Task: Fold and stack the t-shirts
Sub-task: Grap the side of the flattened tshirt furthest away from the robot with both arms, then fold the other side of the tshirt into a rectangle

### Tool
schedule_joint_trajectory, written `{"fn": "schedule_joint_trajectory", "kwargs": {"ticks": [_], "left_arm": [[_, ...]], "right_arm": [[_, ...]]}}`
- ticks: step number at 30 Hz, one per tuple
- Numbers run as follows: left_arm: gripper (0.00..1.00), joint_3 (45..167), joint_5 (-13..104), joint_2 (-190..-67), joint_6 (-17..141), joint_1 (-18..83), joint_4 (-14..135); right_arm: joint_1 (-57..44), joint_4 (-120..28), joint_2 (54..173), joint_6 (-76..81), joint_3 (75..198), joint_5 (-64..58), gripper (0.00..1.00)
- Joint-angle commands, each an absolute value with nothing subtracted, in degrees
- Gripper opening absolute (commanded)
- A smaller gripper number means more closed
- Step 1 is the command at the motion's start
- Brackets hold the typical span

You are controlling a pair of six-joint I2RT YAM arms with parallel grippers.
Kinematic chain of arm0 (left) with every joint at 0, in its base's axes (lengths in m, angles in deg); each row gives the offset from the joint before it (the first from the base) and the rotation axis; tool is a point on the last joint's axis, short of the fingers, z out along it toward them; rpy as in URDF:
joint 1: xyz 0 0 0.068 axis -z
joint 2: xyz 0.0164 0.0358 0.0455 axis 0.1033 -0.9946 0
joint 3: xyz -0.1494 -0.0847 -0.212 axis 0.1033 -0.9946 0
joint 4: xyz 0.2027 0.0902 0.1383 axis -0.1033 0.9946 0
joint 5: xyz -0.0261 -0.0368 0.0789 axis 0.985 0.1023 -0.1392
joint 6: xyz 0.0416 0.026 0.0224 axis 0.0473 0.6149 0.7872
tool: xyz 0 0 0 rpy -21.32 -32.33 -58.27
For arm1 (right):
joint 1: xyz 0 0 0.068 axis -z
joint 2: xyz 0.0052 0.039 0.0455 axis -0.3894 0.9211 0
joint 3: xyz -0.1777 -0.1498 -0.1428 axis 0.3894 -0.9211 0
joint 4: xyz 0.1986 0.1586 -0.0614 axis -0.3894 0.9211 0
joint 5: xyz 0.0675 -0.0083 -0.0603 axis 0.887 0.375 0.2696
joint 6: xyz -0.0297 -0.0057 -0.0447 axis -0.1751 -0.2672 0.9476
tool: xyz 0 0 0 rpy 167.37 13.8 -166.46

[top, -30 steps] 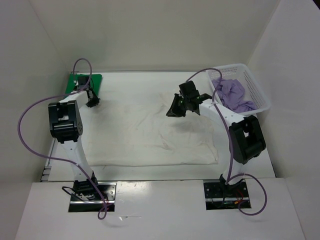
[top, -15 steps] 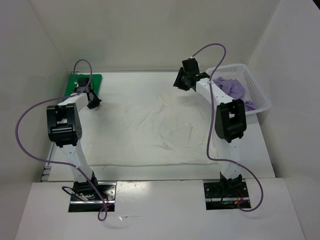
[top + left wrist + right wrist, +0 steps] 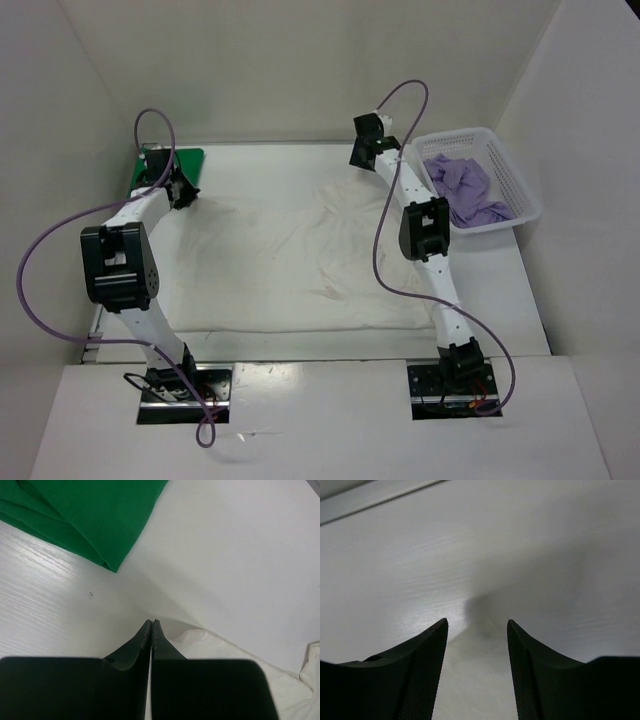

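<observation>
A white t-shirt [image 3: 290, 250] lies spread over the middle of the table. My left gripper [image 3: 183, 192] is at its far left corner, and in the left wrist view the left gripper [image 3: 151, 622] is shut on a pinch of the white t-shirt [image 3: 240, 670]. The green t-shirt [image 3: 188, 158] lies folded just beyond it, and the left wrist view has the green t-shirt [image 3: 90, 515] at top left. My right gripper [image 3: 362, 150] is at the far right corner. There the right gripper [image 3: 476, 622] stands open, a point of the white t-shirt [image 3: 475, 680] lying between its fingers. The lavender t-shirt [image 3: 465, 185] lies crumpled in the basket.
A white mesh basket [image 3: 522, 188] stands at the far right, close to my right arm. White walls close in the table at the back and on both sides. Purple cables loop above both arms.
My right arm has swung from over the middle of the white t-shirt out to its far right corner and opened. My left gripper has closed on the far left corner.
</observation>
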State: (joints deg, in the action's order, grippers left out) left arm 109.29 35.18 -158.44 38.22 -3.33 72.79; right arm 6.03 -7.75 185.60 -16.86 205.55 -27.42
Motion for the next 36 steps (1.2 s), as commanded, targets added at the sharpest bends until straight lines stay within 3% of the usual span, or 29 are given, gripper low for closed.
{"fn": "schedule_joint_trajectory", "kwargs": {"ticks": [1,7,10,14,23,27,30,36], "left_arm": [[0.00,109.06,36.39,-155.54,37.56,-3.21,70.77],[0.00,108.53,37.96,-155.54,37.56,-3.21,70.77],[0.00,108.53,39.11,-156.15,37.56,-3.21,70.77],[0.00,108.53,39.64,-156.15,37.04,-3.21,70.24],[0.00,107.39,40.17,-156.15,37.04,-3.21,69.71],[0.00,107.39,40.69,-156.15,37.04,-3.21,69.71],[0.00,107.39,40.69,-155.63,37.04,-3.21,69.71],[0.00,105.37,41.22,-153.26,38.44,-4.61,70.24]], "right_arm": [[5.95,-1.52,190.50,-14.66,216.67,-30.73,0.57],[5.95,-1.52,192.61,-15.19,216.68,-29.41,0.57],[5.95,-1.52,193.14,-15.71,216.07,-28.09,0.52],[5.95,-1.52,193.67,-15.71,215.45,-27.56,0.40],[5.95,-0.99,192.97,-17.29,217.11,-26.60,0.02],[6.47,0.06,189.28,-17.30,217.12,-24.32,0.00],[7.00,0.07,181.74,-17.30,211.17,-21.86,0.00],[7.01,-7.23,157.77,-16.77,178.86,-18.95,0.00]]}}
